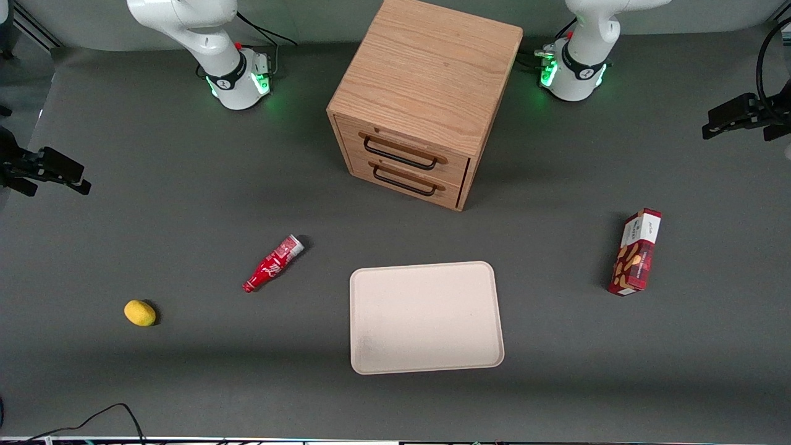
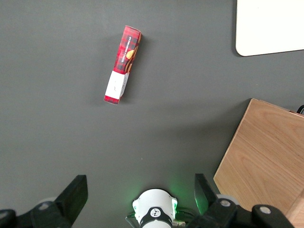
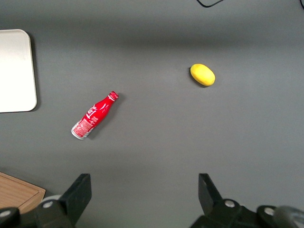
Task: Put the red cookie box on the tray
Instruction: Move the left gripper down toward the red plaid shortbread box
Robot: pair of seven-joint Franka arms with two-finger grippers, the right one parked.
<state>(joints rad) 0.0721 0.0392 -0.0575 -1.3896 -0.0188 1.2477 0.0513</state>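
Red cookie box (image 1: pixel 636 251) lies flat on tabletop (image 1: pixel 185 371), well apart from tray (image 1: pixel 426 317); end effector (image 2: pixel 140 197) hangs above, fingers spread, holding nothing.

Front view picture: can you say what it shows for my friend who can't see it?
A red cookie box lies on a gray table, toward the working arm's end, beside an empty beige tray. The open gripper hangs in the air, farther from the camera than the box. There is also a wooden drawer cabinet, a red bottle and a lemon.
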